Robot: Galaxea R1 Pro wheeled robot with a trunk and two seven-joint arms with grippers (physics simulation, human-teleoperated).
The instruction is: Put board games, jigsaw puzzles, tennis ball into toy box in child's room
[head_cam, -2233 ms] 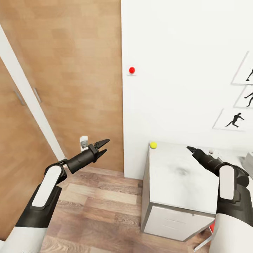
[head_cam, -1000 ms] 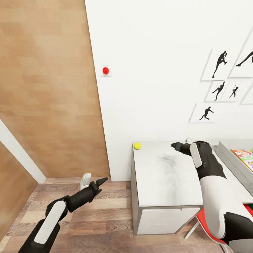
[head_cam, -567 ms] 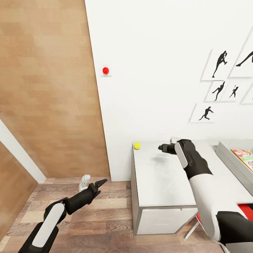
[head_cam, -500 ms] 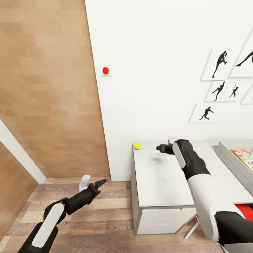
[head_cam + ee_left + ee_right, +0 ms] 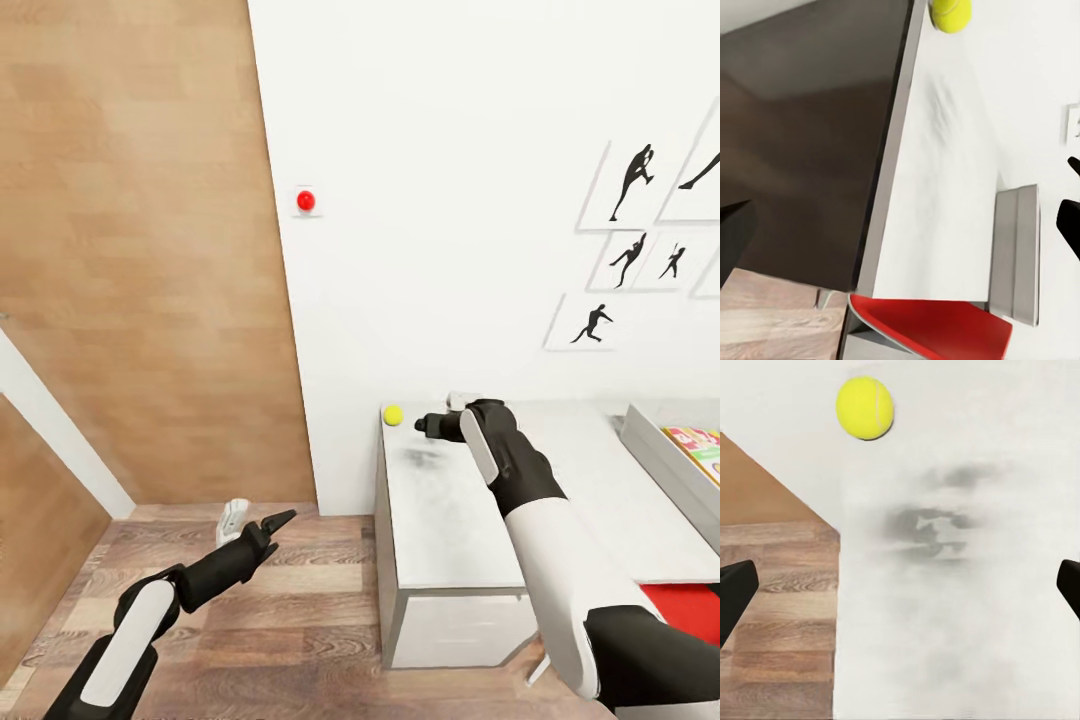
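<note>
The tennis ball [image 5: 393, 414], small and yellow-green, rests at the far left corner of the table [image 5: 465, 520], close to the wall. My right gripper [image 5: 422, 427] hovers open just right of the ball, a short gap away. In the right wrist view the tennis ball [image 5: 865, 408] lies ahead on the pale table top [image 5: 960, 645], beyond the spread fingers of the right gripper [image 5: 900, 585]. At the right edge stands the grey toy box [image 5: 652, 448] with a colourful board game [image 5: 700, 445] inside. My left gripper [image 5: 277, 521] hangs open over the floor, holding nothing.
A wooden wardrobe front [image 5: 140, 250] fills the left, and a white wall with a red button [image 5: 306, 201] and framed silhouettes [image 5: 630, 185] is behind the table. A red chair [image 5: 685, 600] sits at the table's near right. Wood floor [image 5: 300, 620] lies left of the table.
My right arm has reached leftward across the table, bringing its gripper close to the tennis ball. The head view turned earlier and shifted slightly. The left arm has lowered.
</note>
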